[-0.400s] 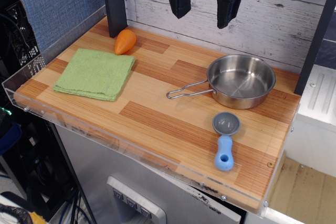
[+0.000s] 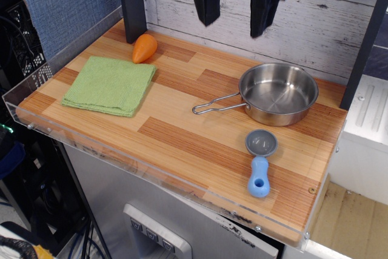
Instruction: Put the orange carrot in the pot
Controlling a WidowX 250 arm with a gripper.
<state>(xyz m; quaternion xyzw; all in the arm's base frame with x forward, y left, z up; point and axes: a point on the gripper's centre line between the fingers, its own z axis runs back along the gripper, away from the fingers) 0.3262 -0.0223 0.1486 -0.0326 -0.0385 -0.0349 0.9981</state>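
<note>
The pot (image 2: 278, 93) is sitting empty at centre right; the orange carrot (image 2: 144, 48) is lying upper left; the gripper (image 2: 233, 19) is hanging released, jaws apart.

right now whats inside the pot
The pot is empty: only its bare shiny steel bottom shows. The near wall hides a thin strip of the floor. The orange carrot lies outside it.

Just one camera here, mounted high out front and a bit off to the side, looking down at an angle across the wooden bench (image 2: 182, 144) toward the plank back wall (image 2: 327, 22). It's a mid-range view: the whole top fits in frame, corner pointing at us, the claw (image 2: 235, 19) cropped up top.
</note>
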